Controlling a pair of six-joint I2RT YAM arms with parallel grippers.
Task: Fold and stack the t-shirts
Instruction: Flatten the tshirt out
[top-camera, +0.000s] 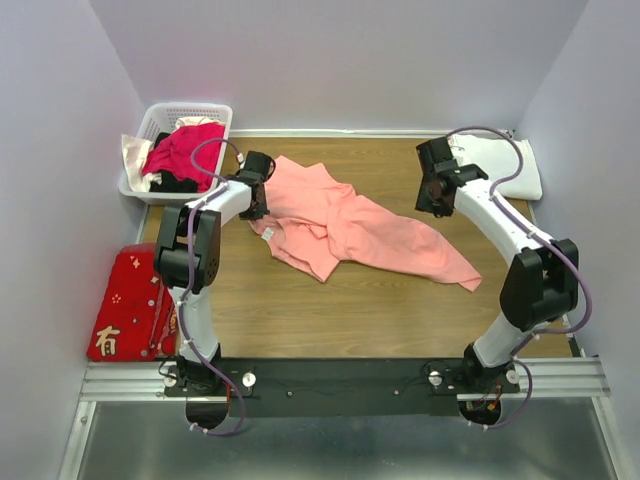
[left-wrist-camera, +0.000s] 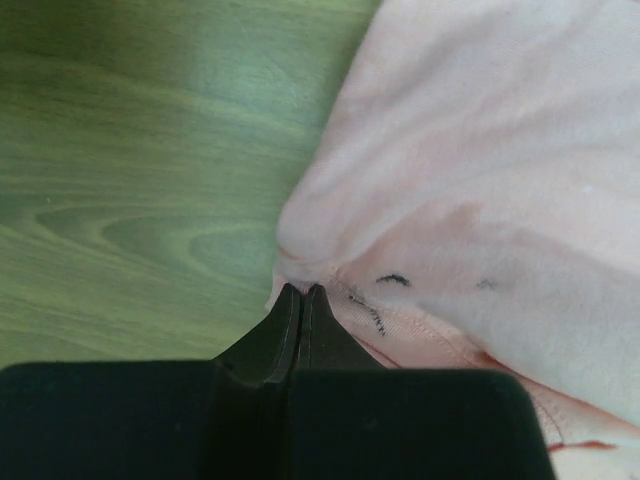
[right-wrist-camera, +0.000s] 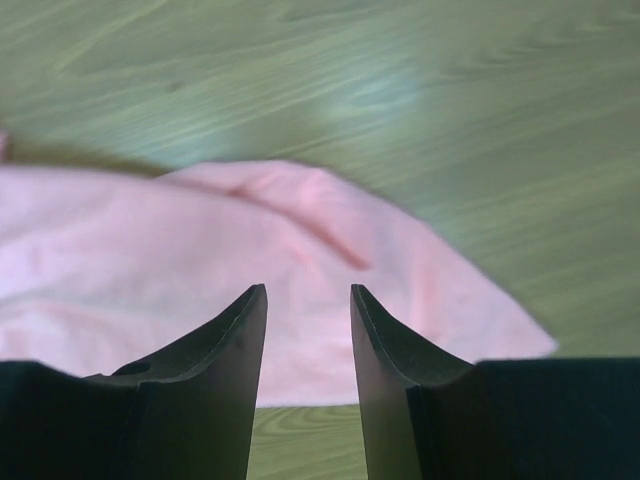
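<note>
**1 side pinched, 1 side free**

We see the wooden counter carrying a crumpled salmon-pink t-shirt at its middle and a white t-shirt at the far right. The left gripper has its jaws clamped on the pink tee's edge. The right gripper hovers above the cloth, jaws apart.

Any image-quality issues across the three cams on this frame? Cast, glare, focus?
Top external: even light, sharp, with the salmon-pink t-shirt and table in natural colour. Left wrist: green cast on the wood, shirt soft up close, and the left gripper is a black mass without detail. Right wrist: same green cast, a pale glare patch on the wood near the top, and the right gripper is underexposed.
</note>
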